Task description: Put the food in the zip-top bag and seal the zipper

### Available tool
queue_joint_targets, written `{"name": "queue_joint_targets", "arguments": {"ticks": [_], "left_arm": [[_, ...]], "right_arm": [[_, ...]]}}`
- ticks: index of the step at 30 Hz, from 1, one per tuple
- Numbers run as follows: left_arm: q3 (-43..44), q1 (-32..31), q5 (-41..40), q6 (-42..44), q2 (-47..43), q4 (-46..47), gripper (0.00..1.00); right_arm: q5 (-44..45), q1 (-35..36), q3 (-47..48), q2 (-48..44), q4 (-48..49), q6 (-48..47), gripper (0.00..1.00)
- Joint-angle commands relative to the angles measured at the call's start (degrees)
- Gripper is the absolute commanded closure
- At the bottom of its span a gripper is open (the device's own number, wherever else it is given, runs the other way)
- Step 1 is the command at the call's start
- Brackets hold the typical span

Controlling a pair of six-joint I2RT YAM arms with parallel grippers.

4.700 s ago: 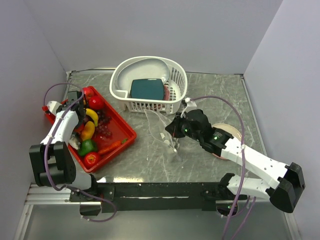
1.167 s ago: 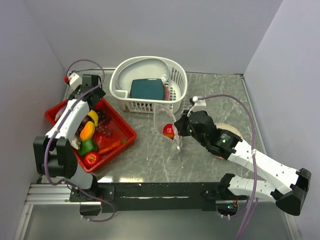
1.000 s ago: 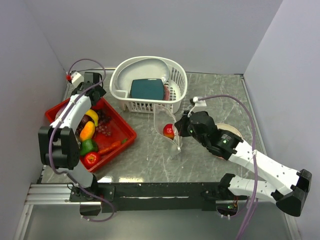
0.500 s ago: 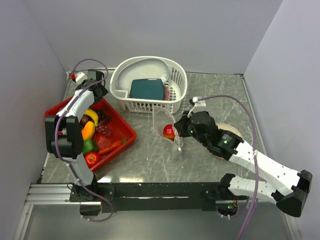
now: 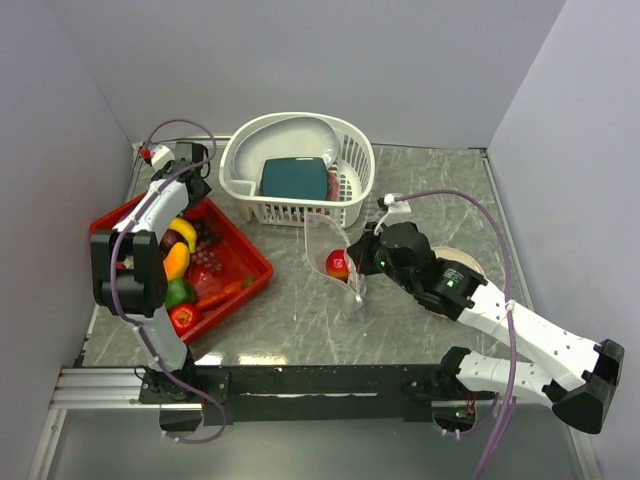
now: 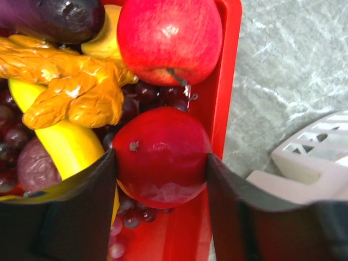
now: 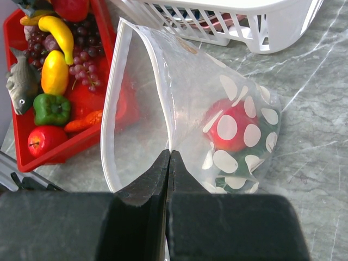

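red tomato (image 6: 161,145) in left tool (image 6: 159,163), second tomato (image 7: 242,116) in zip-top bag (image 7: 179,89).

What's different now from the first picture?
A tomato now sits in the bag, which was empty. The left hand moved to the tray's far end and has clamped a red fruit. The right hand keeps pinching the bag's rim; tray and basket stayed put.

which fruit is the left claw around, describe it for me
Look in the red rectangular plastic tray left of the white slotted basket, at its far end. Inside the left claw sits a dark red, smooth round toy fruit. The brighter streaked red apple next to it has a stem; this one has none.
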Motion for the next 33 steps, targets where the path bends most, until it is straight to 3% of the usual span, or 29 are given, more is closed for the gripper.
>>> {"name": "queue_joint_targets", "arguments": {"ticks": [1,3,11,19,24,33], "left_arm": [[-1.6,0.2,0.3,1.6,-6.4,0.5,0.55],[-1.9,0.2,0.4,2.0,-8.8,0.2,0.6],[-6.1,0.1,5.0,4.4,-18.2,-0.4,0.63],[-11.4,-2.7,14.2,6.9,-33.9,-0.6,0.65],[-10.3,-14.7,14.1,5.1,-39.3,-1.8,0.65],[-10.2,-34.9,17.1,-1.8,-36.8,5.2,0.66]], "right_arm": [[0.4,-0.6,0.6,-0.1,2.7,-0.8,1.0],[0.3,-0.6,0.7,0.1,2.8,-0.7,1.0],[-0.1,-0.6,0.8,1.0,3.1,-0.4,1.0],[-0.6,-0.5,1.8,2.9,3.0,0.4,1.0],[-0.6,0.1,2.7,4.9,3.3,1.8,1.0],[3.6,1.5,5.7,7.8,1.0,4.2,1.0]]}}
